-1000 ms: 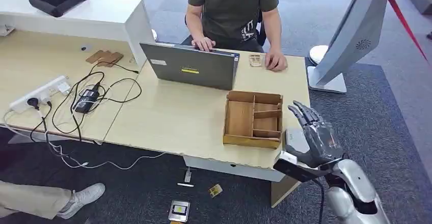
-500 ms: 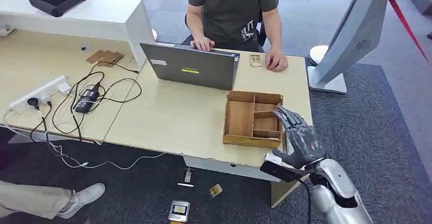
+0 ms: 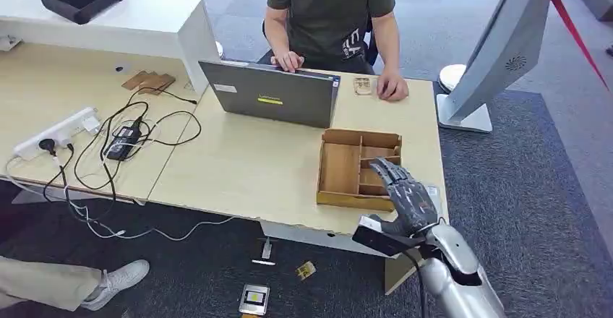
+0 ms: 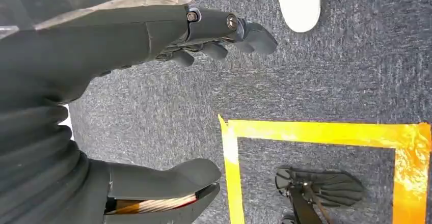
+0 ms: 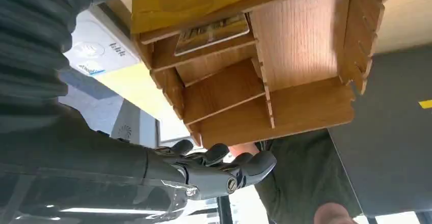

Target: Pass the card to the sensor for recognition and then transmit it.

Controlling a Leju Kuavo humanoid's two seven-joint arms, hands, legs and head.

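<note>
The robot's right hand (image 3: pixel 405 199) hovers with fingers spread and nothing in its grasp over the right-hand compartments of a wooden tray (image 3: pixel 340 166) near the tabletop's (image 3: pixel 246 166) front right corner. A card (image 5: pixel 211 33) lies flat in one of the tray's small compartments, seen from the right wrist, beside a white sensor pad (image 5: pixel 99 51) resting on the tabletop at the tray's right side. The left hand (image 4: pixel 153 35) hangs over grey carpet (image 4: pixel 316 76) marked with yellow tape (image 4: pixel 316 132), fingers apart and holding nothing. Across the tabletop, a seated person (image 3: pixel 329 14) works at a laptop (image 3: pixel 271 97) near the far edge.
</note>
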